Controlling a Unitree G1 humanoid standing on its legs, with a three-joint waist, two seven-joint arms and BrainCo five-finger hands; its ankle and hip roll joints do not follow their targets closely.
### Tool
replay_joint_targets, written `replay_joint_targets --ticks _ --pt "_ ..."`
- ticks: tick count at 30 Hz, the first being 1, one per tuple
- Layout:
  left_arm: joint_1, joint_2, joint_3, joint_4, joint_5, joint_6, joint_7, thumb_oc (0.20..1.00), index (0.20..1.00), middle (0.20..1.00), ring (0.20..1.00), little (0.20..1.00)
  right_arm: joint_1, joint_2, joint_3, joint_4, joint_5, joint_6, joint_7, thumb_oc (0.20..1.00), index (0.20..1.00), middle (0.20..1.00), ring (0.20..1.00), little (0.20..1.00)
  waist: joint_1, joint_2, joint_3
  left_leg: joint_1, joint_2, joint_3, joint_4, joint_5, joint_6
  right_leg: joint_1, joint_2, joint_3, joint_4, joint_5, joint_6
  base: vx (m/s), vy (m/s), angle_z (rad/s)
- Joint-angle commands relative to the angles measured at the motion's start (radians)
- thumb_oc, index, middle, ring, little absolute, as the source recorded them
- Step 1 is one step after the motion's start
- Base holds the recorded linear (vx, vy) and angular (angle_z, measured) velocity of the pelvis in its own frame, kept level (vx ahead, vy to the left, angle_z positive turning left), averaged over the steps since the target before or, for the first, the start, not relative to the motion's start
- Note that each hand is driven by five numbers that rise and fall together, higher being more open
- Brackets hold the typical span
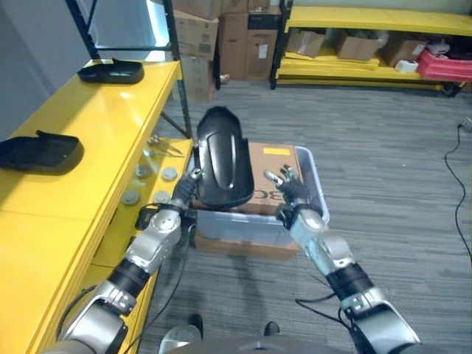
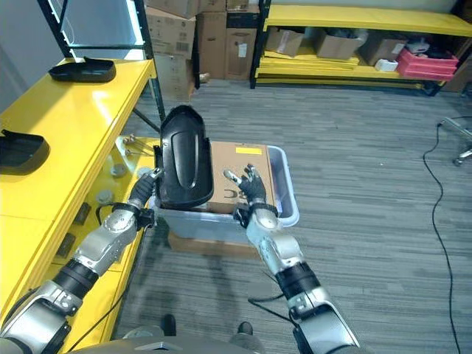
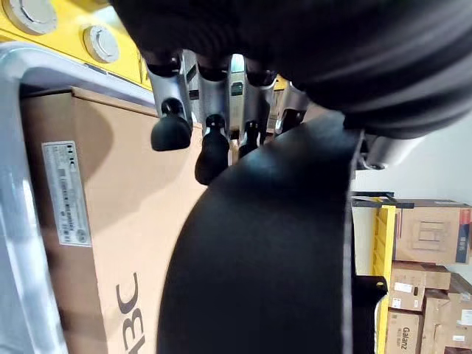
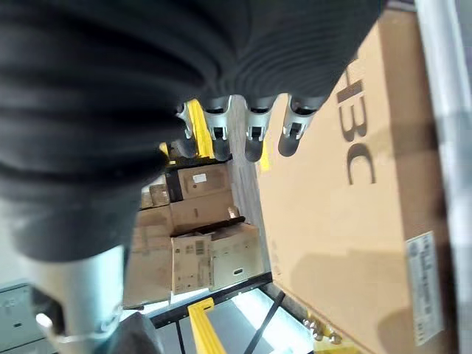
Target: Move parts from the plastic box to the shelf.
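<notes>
A: What is the left hand [image 1: 186, 193] doing?

B: It holds a big, shiny black curved plastic part [image 1: 223, 167]; the part stands upright, just above the near left corner of the clear grey plastic box [image 1: 313, 193]; in the left wrist view the fingers [image 3: 170, 122] curl over the edge of the part, so the hand is clamped on it.

A: And the right hand [image 2: 251, 193]?

B: It is just to the right of the black part, not touching it; its fingers [image 4: 252, 129] are spread apart and loose, with nothing between them; they hover over the flat brown cardboard box [image 2: 243, 168].

A: Where is that cardboard box?

B: It lies inside the plastic box, under both sets of fingers; the plastic box sits on another brown cardboard box on the grey striped carpet floor [image 1: 383, 147].

A: What is past the left fingers?

B: The yellow metal shelf [image 1: 88, 118], just to the left of them; two more black plastic parts lie on its top; one black part [image 1: 38, 151] is well to the left of the fingers, and the other black part [image 1: 112, 71] is farther away, toward the back; small round grey discs [image 1: 169, 174] lie on a lower level of the shelf, near the left fingers.

A: Anything far away?

B: Brown cardboard boxes [image 1: 221, 37] stacked well beyond the fingers; a red plastic bin [image 1: 444, 65] on a far yellow rack.
</notes>
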State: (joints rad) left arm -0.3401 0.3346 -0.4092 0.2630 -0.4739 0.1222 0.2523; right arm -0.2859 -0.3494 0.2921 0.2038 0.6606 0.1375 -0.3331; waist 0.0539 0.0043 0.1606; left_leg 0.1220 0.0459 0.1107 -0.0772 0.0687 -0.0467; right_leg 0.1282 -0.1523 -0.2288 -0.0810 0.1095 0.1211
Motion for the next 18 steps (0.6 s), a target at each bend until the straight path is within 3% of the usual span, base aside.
replay_joint_targets --ticks 1,6,8,12,16,18 --pt "-0.088 0.002 0.045 -0.026 0.018 -0.156 0.020 0.200 0.200 0.200 0.200 0.200 -0.014 -0.020 -0.024 -0.071 -0.017 -0.001 0.098 1.000 1.000 1.000 1.000 1.000 0.030 0.000 -0.051 -0.032 0.043 -0.016 0.060 -0.058 -0.017 -0.022 -0.067 -0.031 0.062 -0.058 0.085 -0.02 0.002 -0.11" --pt "0.043 0.043 0.150 -0.093 0.025 -0.243 -0.002 0.200 0.200 0.200 0.200 0.200 0.212 -0.006 -0.020 0.003 0.006 0.033 0.199 1.000 1.000 1.000 1.000 1.000 0.022 -0.004 -0.054 -0.044 0.034 -0.008 0.050 -0.053 -0.007 -0.038 -0.069 -0.022 0.061 -0.052 0.088 -0.04 0.006 -0.10" --pt "0.090 0.066 0.198 -0.121 0.024 -0.268 -0.012 0.200 0.200 0.200 0.200 0.200 0.277 0.002 -0.025 0.080 -0.051 0.029 0.271 1.000 1.000 1.000 1.000 1.000 0.020 -0.005 -0.054 -0.052 0.028 -0.009 0.046 -0.051 -0.004 -0.046 -0.073 -0.022 0.062 -0.049 0.091 -0.06 0.012 -0.08" --pt "0.130 0.101 0.263 -0.163 0.010 -0.297 -0.040 0.200 0.200 0.200 0.200 0.200 0.339 -0.002 0.000 0.172 -0.122 0.042 0.315 1.000 1.000 1.000 1.000 1.000 0.027 -0.007 -0.053 -0.063 0.011 -0.017 0.038 -0.053 0.004 -0.057 -0.079 -0.019 0.068 -0.048 0.095 -0.04 0.015 -0.02" --pt "0.151 0.144 0.321 -0.237 0.001 -0.291 -0.069 0.200 0.200 0.200 0.200 0.200 0.374 0.025 -0.004 0.377 -0.159 -0.012 0.328 1.000 1.000 1.000 1.000 1.000 0.049 -0.003 -0.057 -0.077 -0.012 -0.045 0.026 -0.053 0.016 -0.073 -0.090 -0.017 0.092 -0.054 0.105 0.00 -0.012 0.01" --pt "0.149 0.174 0.339 -0.284 -0.023 -0.267 -0.088 0.200 0.200 0.200 0.200 0.200 0.378 0.042 -0.018 0.498 -0.215 -0.051 0.328 1.000 1.000 1.000 1.000 1.000 0.053 0.007 -0.058 -0.092 -0.023 -0.091 0.022 -0.051 0.030 -0.101 -0.068 0.023 0.151 -0.094 0.094 -0.01 -0.066 0.26"
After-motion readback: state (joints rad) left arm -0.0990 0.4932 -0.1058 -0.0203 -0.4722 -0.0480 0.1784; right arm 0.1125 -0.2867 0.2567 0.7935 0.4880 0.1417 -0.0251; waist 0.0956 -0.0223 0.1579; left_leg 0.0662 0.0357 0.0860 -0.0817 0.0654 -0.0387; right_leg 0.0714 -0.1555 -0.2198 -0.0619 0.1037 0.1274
